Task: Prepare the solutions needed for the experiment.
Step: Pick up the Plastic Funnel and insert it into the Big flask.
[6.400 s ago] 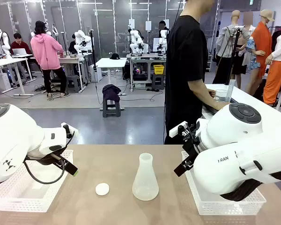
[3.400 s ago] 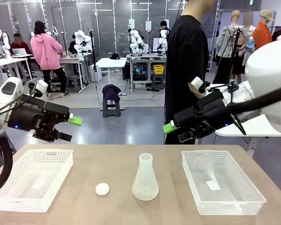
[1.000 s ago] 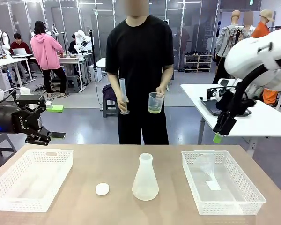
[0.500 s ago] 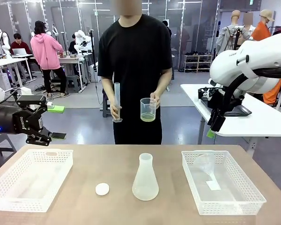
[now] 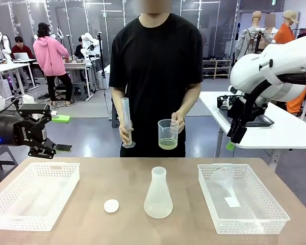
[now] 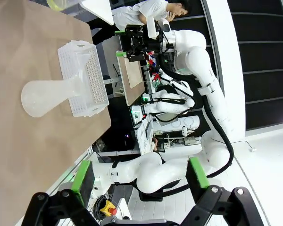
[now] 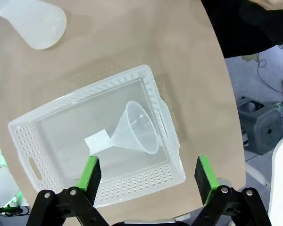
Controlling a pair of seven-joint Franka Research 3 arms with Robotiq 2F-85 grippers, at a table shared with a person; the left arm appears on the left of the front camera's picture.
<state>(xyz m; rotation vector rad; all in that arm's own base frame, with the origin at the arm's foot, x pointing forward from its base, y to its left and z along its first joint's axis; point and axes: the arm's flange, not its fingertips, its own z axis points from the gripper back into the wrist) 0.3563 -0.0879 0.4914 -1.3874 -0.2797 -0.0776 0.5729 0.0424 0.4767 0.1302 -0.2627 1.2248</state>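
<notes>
A: Where does the solution (image 5: 168, 144) sit?
B: In the beaker (image 5: 168, 131) in the person's hand (image 5: 178, 122), beyond the counter (image 5: 117, 178). The left gripper (image 6: 140, 176) and right gripper (image 7: 148, 173) both gape, empty.
A: The risk?
B: The funnel (image 7: 137, 128) lies in its basket (image 7: 26, 150); poured without it, liquid may miss the flask (image 5: 158, 196)

No text could be read for certain. Small dark lettering stood on the white right robot arm (image 5: 253, 59), and pale lettering on the casing of the black left gripper (image 5: 60, 133); both were too small to make out.
</notes>
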